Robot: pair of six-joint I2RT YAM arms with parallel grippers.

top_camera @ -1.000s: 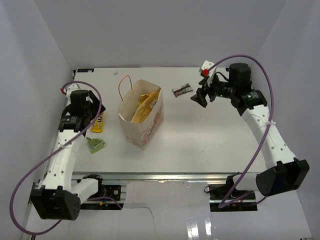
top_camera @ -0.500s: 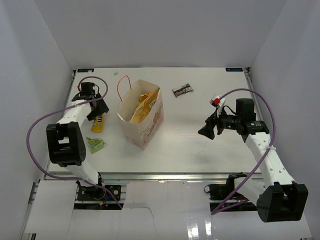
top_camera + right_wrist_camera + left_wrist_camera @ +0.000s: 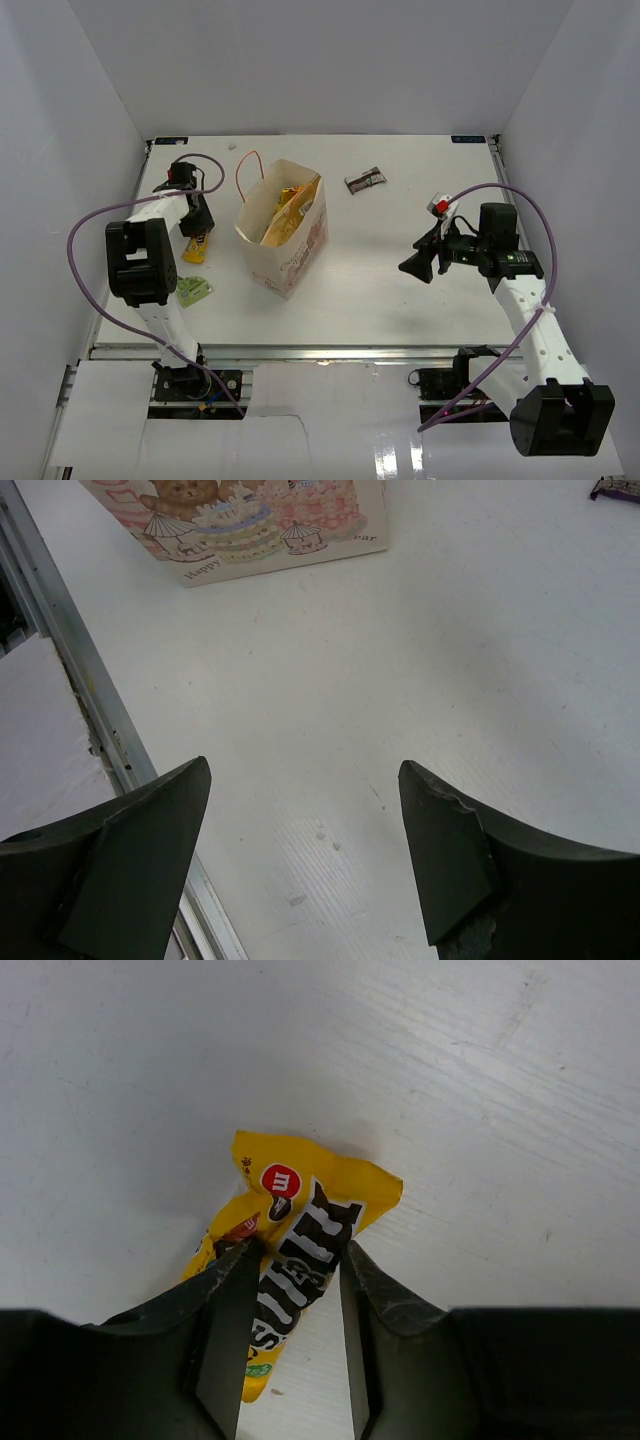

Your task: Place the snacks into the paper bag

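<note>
One paper bag [image 3: 296, 260] stands upright and open on the table [image 3: 380, 305], left of centre. One orange-red cord handle [image 3: 243, 172] arches over its far left rim. One tan and yellow crinkly chip bag [image 3: 284, 214] sits inside it, its top showing below the rim.

Three small packets lie outside the bag:
- The yellow wrapper [image 3: 300, 1195] lies flat just left of the bag.
- The green pouch [image 3: 193, 291] lies nearer the front edge, apart from the wrapper.
- The dark brown-and-white bar [image 3: 365, 180] lies toward the back, on the bag's right side.

The bag's tall wall stands between the bar and the two left-hand packets.

There are two arms, each trailing one purple cable [image 3: 85, 260]. The left end effector [image 3: 297, 1252] is down over the yellow wrapper. Its two fingers [image 3: 228, 1330] are half narrowed and straddle the packet, overlapping its edges. Whether they actually pinch it cannot be told.

The right end effector [image 3: 305, 770] hangs above bare table, right of the bag and well apart from it. Its jaws are spread wide with nothing between them. Its wrist view shows the bag's teddy-bear print ahead and a metal rail [image 3: 60, 660] along the table's near edge.
</note>
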